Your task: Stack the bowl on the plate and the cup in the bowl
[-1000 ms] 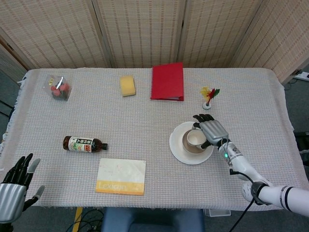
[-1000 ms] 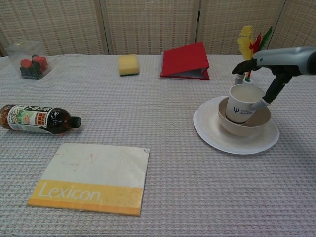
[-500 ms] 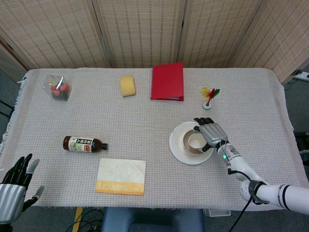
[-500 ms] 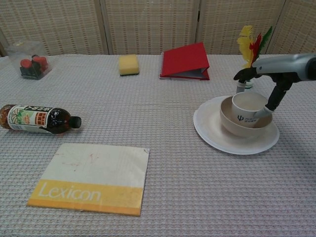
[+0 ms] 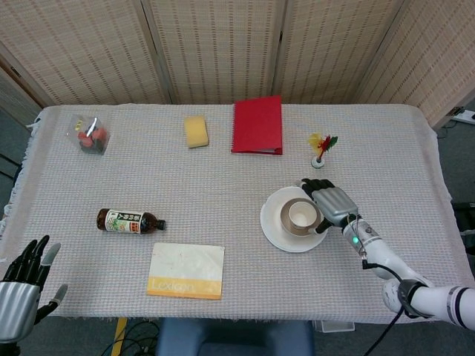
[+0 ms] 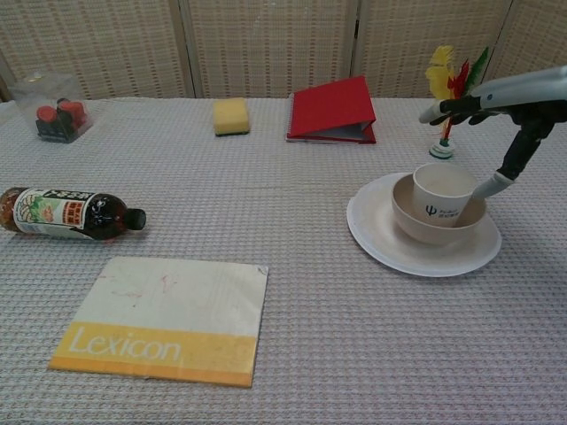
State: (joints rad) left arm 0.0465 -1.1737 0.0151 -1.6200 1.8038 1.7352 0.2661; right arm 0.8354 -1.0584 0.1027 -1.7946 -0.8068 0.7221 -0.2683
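Observation:
A white cup (image 5: 302,215) (image 6: 443,190) stands upright inside the beige bowl (image 5: 286,222) (image 6: 425,232). The bowl rests on the white plate (image 5: 276,236) (image 6: 381,248) at the right of the table. My right hand (image 5: 334,202) (image 6: 509,102) hovers just right of the cup and holds nothing. Its fingers reach out above the cup's far side, and its thumb tip hangs beside the bowl's right rim. My left hand (image 5: 22,285) shows only in the head view. It sits off the table's near left corner with its fingers apart and nothing in it.
A feathered shuttlecock stands just behind the plate, close to my right hand. Further off are a red folder (image 5: 257,124), a yellow sponge (image 5: 197,131), a lying bottle (image 5: 128,221), a Lexicon notebook (image 5: 186,271) and a clear box (image 5: 89,136).
The cup went from being held tilted over the bowl to standing inside it. My right hand let go of it and drew back up and to the right.

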